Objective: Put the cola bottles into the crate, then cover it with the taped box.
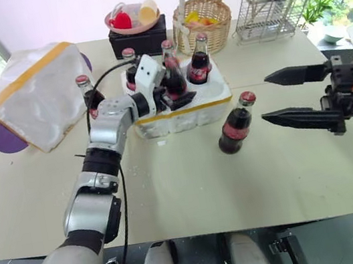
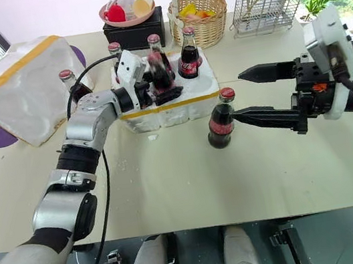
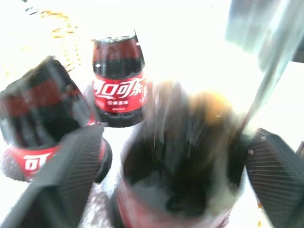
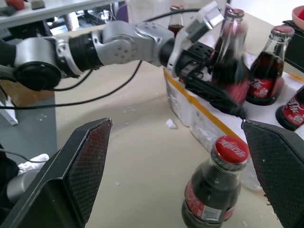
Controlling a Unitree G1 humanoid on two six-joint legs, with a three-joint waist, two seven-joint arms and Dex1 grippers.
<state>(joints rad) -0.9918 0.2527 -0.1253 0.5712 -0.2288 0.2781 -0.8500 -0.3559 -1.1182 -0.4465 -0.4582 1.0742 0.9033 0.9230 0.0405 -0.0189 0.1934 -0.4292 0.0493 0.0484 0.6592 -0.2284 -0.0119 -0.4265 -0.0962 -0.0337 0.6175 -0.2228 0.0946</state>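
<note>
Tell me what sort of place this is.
Probably a lab or office set up for a tabletop packing trial: a wide beige table by a window, cola bottles with a styrofoam crate, and props like a wicker basket.

The beige table (image 1: 193, 190) carried the crate (image 1: 187, 113) at centre; one cola bottle (image 1: 235, 125) stood just right of it, another (image 1: 89, 96) at its left; the taped box (image 1: 38, 94) lay far left; a black box (image 1: 137, 38), wicker basket (image 1: 202, 22) and wire rack (image 1: 272, 14) lined the far edge.
</note>
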